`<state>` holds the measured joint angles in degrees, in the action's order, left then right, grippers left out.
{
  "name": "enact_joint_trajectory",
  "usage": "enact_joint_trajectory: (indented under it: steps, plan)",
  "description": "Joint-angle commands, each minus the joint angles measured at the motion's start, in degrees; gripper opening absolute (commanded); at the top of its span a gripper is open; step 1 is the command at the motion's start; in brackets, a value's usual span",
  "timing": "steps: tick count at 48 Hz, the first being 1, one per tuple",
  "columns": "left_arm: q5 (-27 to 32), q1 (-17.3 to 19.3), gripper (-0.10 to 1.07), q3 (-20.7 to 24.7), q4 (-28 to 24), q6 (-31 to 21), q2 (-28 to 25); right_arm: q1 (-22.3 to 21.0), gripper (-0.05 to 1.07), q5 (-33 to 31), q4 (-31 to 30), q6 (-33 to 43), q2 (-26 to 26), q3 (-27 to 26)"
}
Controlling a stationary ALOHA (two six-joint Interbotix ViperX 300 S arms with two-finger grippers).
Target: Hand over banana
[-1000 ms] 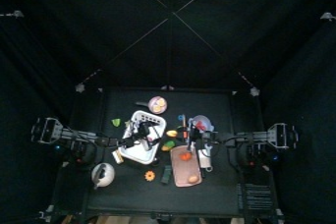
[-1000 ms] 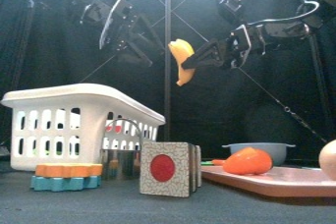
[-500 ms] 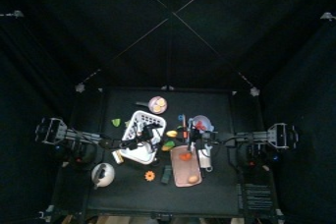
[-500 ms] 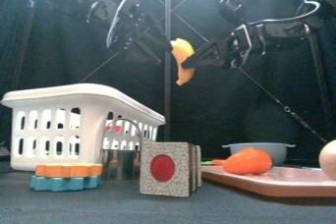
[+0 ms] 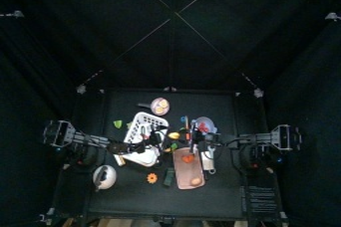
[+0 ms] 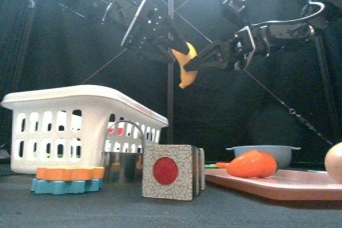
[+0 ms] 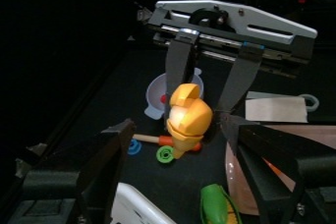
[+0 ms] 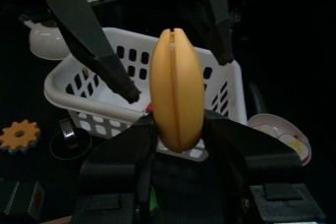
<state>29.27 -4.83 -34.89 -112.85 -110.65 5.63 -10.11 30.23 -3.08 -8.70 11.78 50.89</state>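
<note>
The banana point(image 6: 187, 65) hangs in the air above the middle of the table, peel yellow-orange, tip pointing down. My right gripper point(image 8: 184, 145) is shut on the banana point(image 8: 178, 85), one jaw on each side of its middle. In the left wrist view the banana point(image 7: 188, 120) stands ahead of my open left gripper point(image 7: 178, 184), clear of both jaws. From the front, the left gripper point(image 6: 131, 22) is up and to the left of the fruit, and the right gripper point(image 6: 211, 60) is just right of it.
A white basket point(image 6: 80, 117) stands at the front left with an orange gear toy point(image 6: 67, 175) before it. A block with a red dot point(image 6: 171, 170) is in the middle. At the right lies a pink cutting board point(image 6: 301, 185) with an orange carrot point(image 6: 254, 164).
My left gripper has moved closer to the banana. The banana has stayed still in the right gripper, which has stayed in place.
</note>
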Motion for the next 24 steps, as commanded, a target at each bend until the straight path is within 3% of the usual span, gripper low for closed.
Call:
enact_joint_trajectory:
  steps: [1, 16, 24]
  plan:
    - [0.7, -0.35, 1.03, 1.93, -0.35, -0.09, -0.44, -0.09, 0.6, 0.53, 0.0, 0.0, 0.62, -1.41]
    - [3.52, -0.44, 1.0, 2.72, -1.32, -0.09, -1.93, -0.09, 0.6, 0.53, 0.0, -0.09, 0.44, -1.32]
    - [5.19, -0.79, 0.91, 2.29, -2.2, -0.09, -1.93, -0.09, 0.6, 0.53, -0.35, -0.09, 0.35, -1.41]
